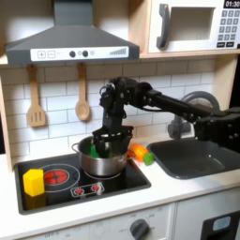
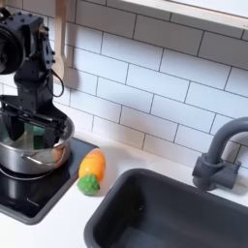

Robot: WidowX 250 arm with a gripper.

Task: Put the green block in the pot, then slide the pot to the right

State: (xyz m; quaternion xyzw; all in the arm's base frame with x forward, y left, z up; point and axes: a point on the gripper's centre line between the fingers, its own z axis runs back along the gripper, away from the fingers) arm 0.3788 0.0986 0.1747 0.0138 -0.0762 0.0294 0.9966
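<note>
The shiny silver pot stands on the black stove top, over the right burner in the first exterior view. My gripper hangs straight down into the pot's mouth, its fingers spread apart. A bright green patch, the green block, shows at the pot's left rim beside one finger. The arm hides part of it, so I cannot tell whether it rests inside the pot or touches the finger.
A yellow block sits on the stove's front left corner. An orange-and-green toy vegetable lies between the stove and the dark sink. A faucet rises at the sink. Wooden utensils hang on the tiled wall.
</note>
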